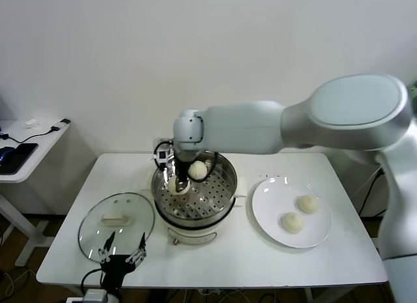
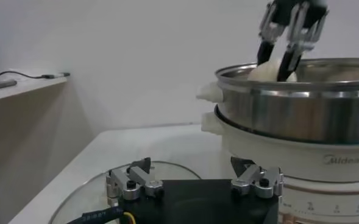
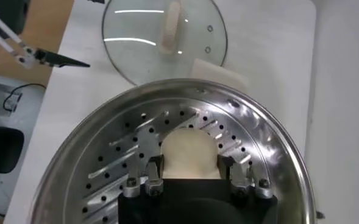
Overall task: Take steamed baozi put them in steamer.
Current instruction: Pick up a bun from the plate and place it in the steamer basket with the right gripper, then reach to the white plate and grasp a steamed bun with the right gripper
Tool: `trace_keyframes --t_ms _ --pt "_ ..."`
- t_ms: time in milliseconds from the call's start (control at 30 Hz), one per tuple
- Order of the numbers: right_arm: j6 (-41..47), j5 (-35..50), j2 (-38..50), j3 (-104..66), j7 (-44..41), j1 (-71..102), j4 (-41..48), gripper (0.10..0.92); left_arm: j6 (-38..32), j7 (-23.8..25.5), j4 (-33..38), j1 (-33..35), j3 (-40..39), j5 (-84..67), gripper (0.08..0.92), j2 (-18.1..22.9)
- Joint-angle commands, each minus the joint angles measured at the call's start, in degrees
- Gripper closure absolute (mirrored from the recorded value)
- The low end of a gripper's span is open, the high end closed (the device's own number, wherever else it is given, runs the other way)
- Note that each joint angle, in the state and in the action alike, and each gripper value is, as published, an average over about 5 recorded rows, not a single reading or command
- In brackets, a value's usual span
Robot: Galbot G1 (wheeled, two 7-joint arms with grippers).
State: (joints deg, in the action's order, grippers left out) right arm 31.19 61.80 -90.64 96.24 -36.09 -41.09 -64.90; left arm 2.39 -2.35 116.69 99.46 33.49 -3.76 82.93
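Held baozi (image 1: 174, 184): inside the steamer, at the left part of the perforated tray, just left of centre of the head view; in the right wrist view it shows as a pale dome (image 3: 190, 153) between the two fingers.
Second baozi in pot (image 1: 197, 169): on the tray beside the held one, toward the back.
Baozi on plate: two, one (image 1: 307, 203) upper right and one (image 1: 291, 222) lower left of it, apart from each other.
Steamer (image 1: 225, 186): shiny steel pot on a white base, centre of the head view, standing on the table.
Right gripper (image 1: 176, 181): reaches down into the pot from the upper right; fingers narrowed around the held baozi, one on each side.
Left gripper (image 1: 122, 245): low at the lower left of the head view, over the near edge of the lid; fingers spread wide, holding nothing.
Glass lid (image 1: 98, 228): flat on the table, left of the steamer, pale handle up.
Plate (image 1: 264, 202): white, right of the steamer.
Table (image 1: 215, 260): white, carrying all of these.
Side desk (image 1: 39, 143): far left edge, with cables on it.
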Motion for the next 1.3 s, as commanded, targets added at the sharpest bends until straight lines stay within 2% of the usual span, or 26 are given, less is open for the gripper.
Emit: trace_keyframes --t_ms 33,233,467,567,800,967,1167,1300 --pt "0.1 -1.5 -3.3 -1.1 2.1 5.9 6.2 0.431 0.2 0.0 0.0 -0.2 -0.1 0.0 0.177 -0.1" --pt "-0.6 -1.2 -2.8 -1.5 0.8 6.1 5.6 0.41 0.1 0.0 -0.1 -0.2 -0.2 0.0 0.177 -0.1" --pt "-2.4 -2.0 0.5 -1.4 -3.0 1.2 3.4 0.236 0.4 0.1 0.6 0.0 -0.1 0.1 0.177 0.1" --pt "-4.9 -3.4 3.9 -0.4 -7.1 -3.2 1.1 0.208 0.5 0.1 0.9 0.1 -0.1 0.2 0.177 0.2" --pt "-11.4 -5.5 17.2 2.5 -17.5 -14.0 -6.0 0.203 0.5 0.1 1.3 0.3 0.1 0.1 0.177 0.1" --pt "-14.0 -8.9 31.2 8.7 -21.7 -21.4 -15.0 0.203 0.5 0.2 1.4 0.3 0.5 -0.1 0.177 -0.2" --pt "-14.5 -17.4 44.5 16.0 -20.1 -21.8 -22.9 0.202 0.6 0.2 1.1 0.1 0.6 0.0 0.177 0.0" --pt "-13.4 -23.4 50.8 15.8 -17.7 -16.1 -24.2 0.203 0.7 0.2 0.9 0.1 0.6 0.2 0.177 0.2"
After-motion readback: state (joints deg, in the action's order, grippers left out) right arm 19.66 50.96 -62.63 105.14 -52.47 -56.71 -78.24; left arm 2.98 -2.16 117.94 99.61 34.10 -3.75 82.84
